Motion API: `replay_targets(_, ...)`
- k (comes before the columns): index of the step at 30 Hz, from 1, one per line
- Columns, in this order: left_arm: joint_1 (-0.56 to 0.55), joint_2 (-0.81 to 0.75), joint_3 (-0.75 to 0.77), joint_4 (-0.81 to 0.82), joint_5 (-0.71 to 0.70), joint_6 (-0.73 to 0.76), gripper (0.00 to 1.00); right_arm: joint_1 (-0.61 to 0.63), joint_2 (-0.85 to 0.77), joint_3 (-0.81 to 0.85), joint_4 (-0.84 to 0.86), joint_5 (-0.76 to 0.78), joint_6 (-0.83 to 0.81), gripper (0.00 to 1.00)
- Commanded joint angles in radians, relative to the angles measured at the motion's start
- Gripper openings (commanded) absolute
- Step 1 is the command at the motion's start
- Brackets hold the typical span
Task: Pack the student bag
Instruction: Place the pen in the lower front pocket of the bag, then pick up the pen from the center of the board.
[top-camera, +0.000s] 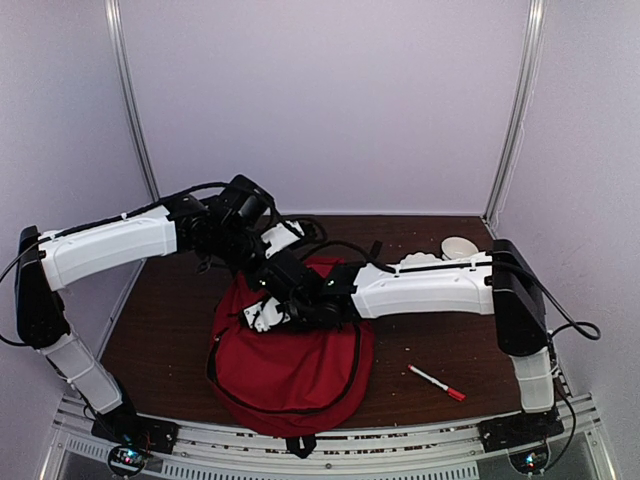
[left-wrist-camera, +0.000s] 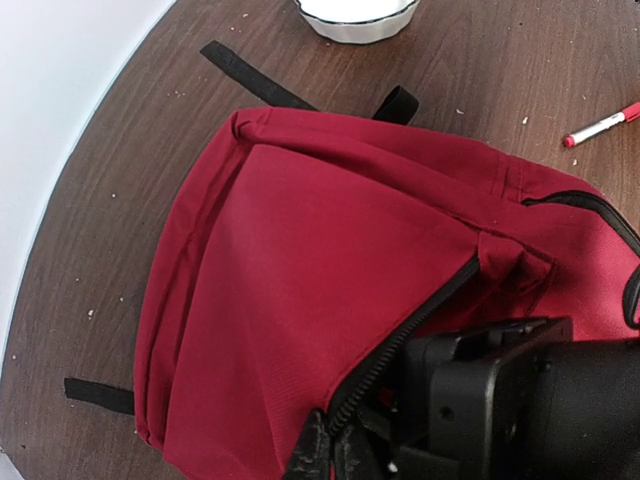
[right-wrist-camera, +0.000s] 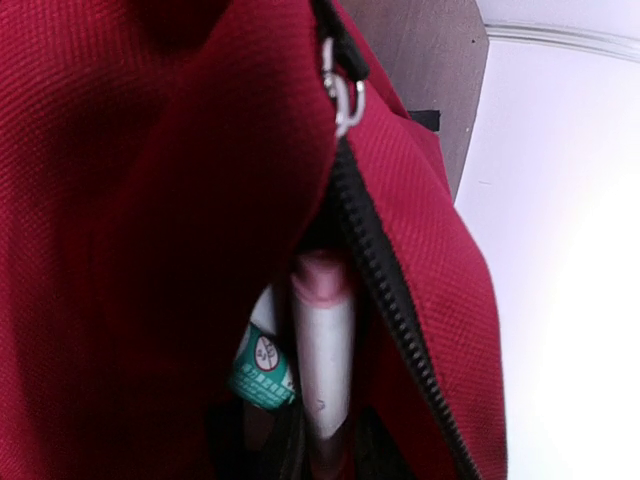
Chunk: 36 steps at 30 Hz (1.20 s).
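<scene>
Student bag (top-camera: 290, 375) flat on the middle of the table, zipper open. Left gripper (left-wrist-camera: 332, 452) pinched tight on its zipper edge. Right gripper (top-camera: 264, 312) at the opening, by a white pen (right-wrist-camera: 322, 360); grip hard to tell.

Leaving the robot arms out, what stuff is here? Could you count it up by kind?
Red backpack: 1
Marker pens: 2, one lying loose, one in the bag's opening
White dishes: 2, one round, one fluted and partly hidden
Green-labelled packet inside the bag: 1
Total: 6
</scene>
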Motion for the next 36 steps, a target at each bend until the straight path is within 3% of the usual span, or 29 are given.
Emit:
replay_targets(1,0.0,-0.028,0.033,0.029,0.023,-0.01,0.0,-0.005,0.035,-0.001,0.112,0.097,0.018,0.21)
replay_targets(5,0.0,-0.029,0.031,0.029,0.022,-0.01,0.0,-0.005,0.05,-0.008,0.158,0.135,0.022,0.24)
replay_targets(9,-0.001,-0.029,0.031,0.029,0.023,-0.01,0.0,-0.005,0.029,-0.04,0.203,0.146,0.026,0.37)
replay_targets(12,0.0,-0.028,0.031,0.028,0.022,-0.01,0.0,-0.005,0.003,-0.058,0.198,0.133,0.032,0.41)
replay_targets(26,0.0,-0.025,0.031,0.029,0.024,-0.01,0.0,0.045,-0.143,-0.185,0.177,0.087,0.061,0.43)
replay_targets(36,0.0,-0.021,0.03,0.029,0.022,-0.01,0.0,0.087,-0.286,-0.235,0.0,0.005,0.198,0.43)
